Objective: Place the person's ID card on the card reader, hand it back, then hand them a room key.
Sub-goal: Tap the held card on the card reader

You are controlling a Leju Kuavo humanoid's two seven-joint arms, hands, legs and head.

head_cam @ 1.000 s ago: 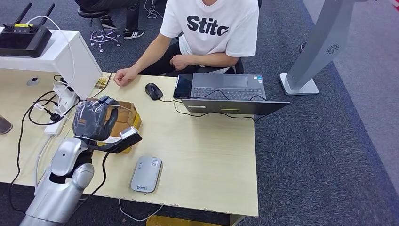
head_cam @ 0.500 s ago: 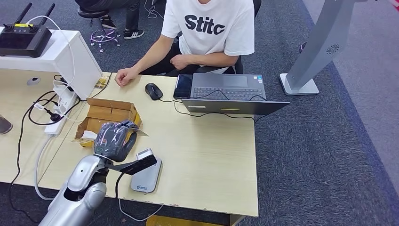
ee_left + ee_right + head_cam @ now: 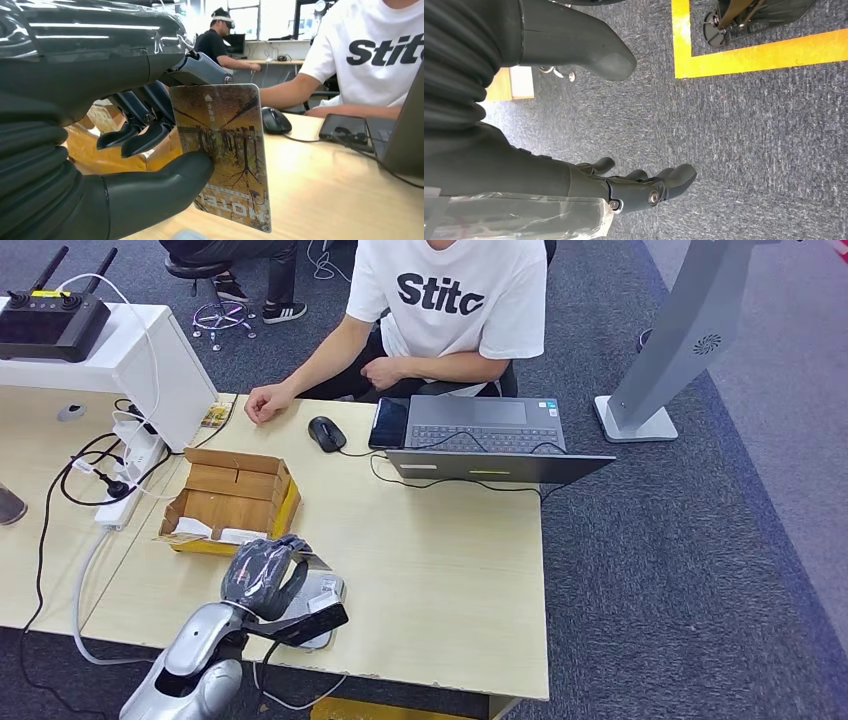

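My left hand [image 3: 264, 575] hovers low over the grey card reader [image 3: 322, 592] near the table's front edge and covers most of it. In the left wrist view that hand [image 3: 131, 134] pinches a card [image 3: 224, 150] between thumb and fingers; the card is printed with autumn trees and the word HOTEL. The person in the white shirt [image 3: 446, 302] sits across the table, one hand [image 3: 263, 402] resting on the far edge. My right hand [image 3: 549, 170] hangs over the grey carpet with its fingers apart and nothing in it.
An open cardboard box [image 3: 230, 502] lies just beyond my left hand. Farther back are a mouse [image 3: 326, 433], a phone [image 3: 388, 423] and an open laptop [image 3: 485, 438]. Cables and a power strip [image 3: 125, 475] lie at the left.
My left hand has moved from above the cardboard box toward the near edge, dropping down over the card reader. The person has stayed in place.
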